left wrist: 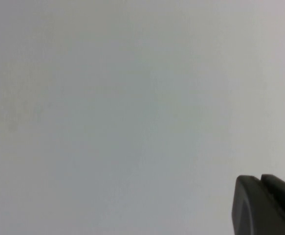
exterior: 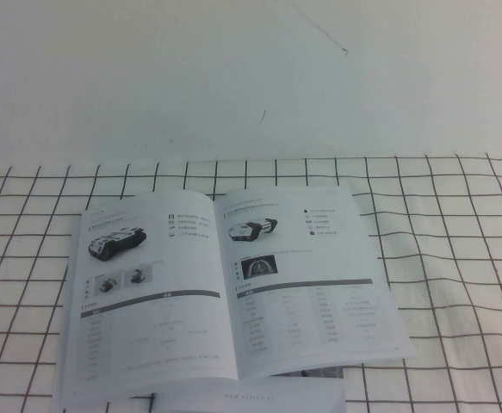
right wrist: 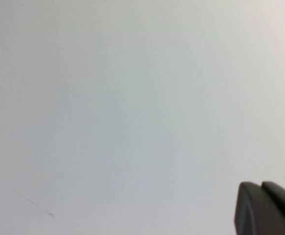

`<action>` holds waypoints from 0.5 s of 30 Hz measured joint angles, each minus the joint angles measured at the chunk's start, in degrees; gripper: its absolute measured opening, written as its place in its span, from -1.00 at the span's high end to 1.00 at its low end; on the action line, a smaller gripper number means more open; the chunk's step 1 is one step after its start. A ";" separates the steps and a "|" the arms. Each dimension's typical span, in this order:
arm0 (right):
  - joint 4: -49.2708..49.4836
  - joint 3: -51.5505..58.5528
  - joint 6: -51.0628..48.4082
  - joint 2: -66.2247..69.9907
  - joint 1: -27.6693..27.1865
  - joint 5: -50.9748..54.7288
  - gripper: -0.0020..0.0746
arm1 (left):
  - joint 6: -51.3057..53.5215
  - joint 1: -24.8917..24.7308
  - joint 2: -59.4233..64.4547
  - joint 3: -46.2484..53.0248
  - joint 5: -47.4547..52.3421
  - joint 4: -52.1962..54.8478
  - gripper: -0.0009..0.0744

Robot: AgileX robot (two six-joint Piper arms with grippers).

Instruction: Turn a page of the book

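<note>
The book (exterior: 220,297) lies open and flat on the checked cloth in the high view, left of centre and near the front. Its left page (exterior: 151,292) and right page (exterior: 315,284) each show small robot-vehicle photos, a grey bar and a text table. Neither gripper shows in the high view. In the left wrist view my left gripper (left wrist: 260,180) shows only as two dark fingertips pressed together against a blank white surface. In the right wrist view my right gripper (right wrist: 261,186) looks the same, fingertips together, holding nothing. The book is out of both wrist views.
A white cloth with a black grid (exterior: 457,258) covers the table. A printed white sheet (exterior: 251,399) sticks out from under the book's front edge. A white wall (exterior: 233,77) stands behind, with a thin dark mark (right wrist: 34,203).
</note>
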 joint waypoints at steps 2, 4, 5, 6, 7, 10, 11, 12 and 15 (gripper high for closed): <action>-0.61 -1.84 0.80 0.00 0.00 5.31 0.95 | -1.23 0.00 0.00 0.00 -0.15 0.00 0.98; -2.63 -4.01 0.94 0.00 0.00 8.48 0.95 | -4.28 0.00 0.00 0.00 -0.87 0.00 0.98; -3.43 -4.76 0.94 0.00 0.00 9.12 0.95 | -6.46 0.00 0.00 0.00 -1.33 0.00 0.98; -4.14 -5.57 0.99 0.00 0.00 9.53 0.95 | -8.66 0.00 0.00 0.00 -1.60 0.00 0.98; -4.60 -6.22 1.10 0.00 0.00 9.77 0.95 | -10.60 0.00 0.00 0.00 -1.84 -0.10 0.98; -5.24 -7.22 1.44 0.00 0.00 10.44 0.95 | -14.18 0.00 0.00 0.00 -3.29 -0.10 0.98; -5.33 -7.34 1.58 0.00 0.00 10.74 0.95 | -14.90 0.00 0.00 0.00 -3.94 -0.10 0.98; -5.33 -7.34 1.60 0.00 0.00 11.38 0.95 | -15.48 0.00 0.00 0.00 -4.49 -0.10 0.98; -5.56 -7.92 2.18 0.00 0.00 15.17 0.95 | -18.17 0.00 0.00 0.00 -4.89 -0.10 0.98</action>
